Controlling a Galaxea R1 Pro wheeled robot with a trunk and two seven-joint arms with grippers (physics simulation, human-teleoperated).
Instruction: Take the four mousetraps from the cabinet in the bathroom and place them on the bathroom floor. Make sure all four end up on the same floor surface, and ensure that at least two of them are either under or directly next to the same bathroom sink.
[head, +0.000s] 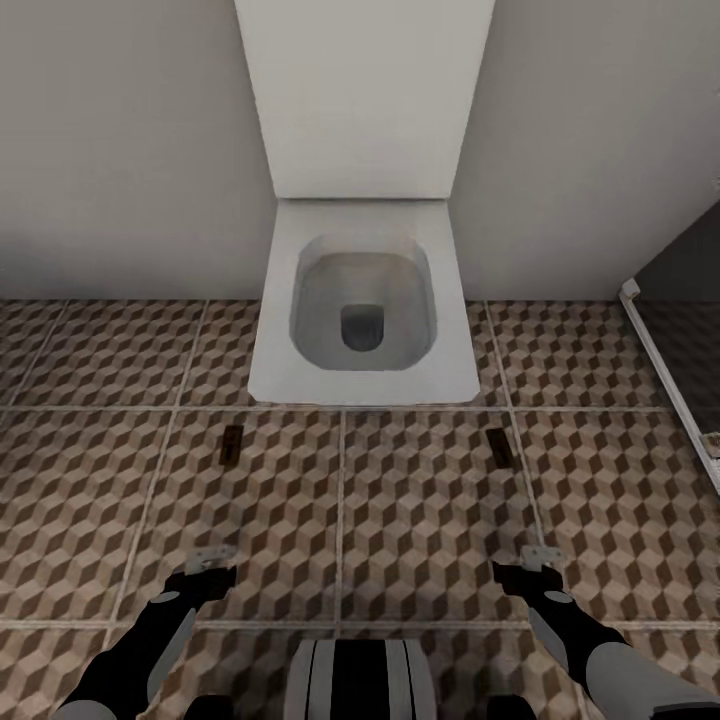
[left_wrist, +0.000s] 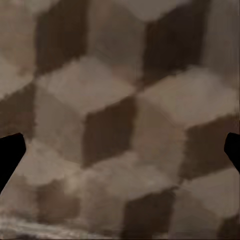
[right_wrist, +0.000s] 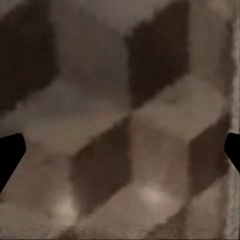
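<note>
Two mousetraps lie flat on the cube-patterned bathroom floor (head: 420, 500) in front of a white toilet. One mousetrap (head: 231, 445) lies off the bowl's left corner, the other mousetrap (head: 497, 446) off its right corner. My left gripper (head: 205, 572) hangs low over the tiles, short of the left trap, open and empty. My right gripper (head: 530, 565) hovers likewise short of the right trap, open and empty. Both wrist views look straight at the tiles from close up, with the left gripper (left_wrist: 120, 155) and the right gripper (right_wrist: 120, 155) spread wide. The cabinet and the sink are out of view.
The white toilet (head: 290, 370) stands against the grey wall, lid up, straight ahead. A white-framed dark panel (head: 655, 345) runs along the right side. My own trunk (head: 360, 680) shows at the bottom centre between the arms.
</note>
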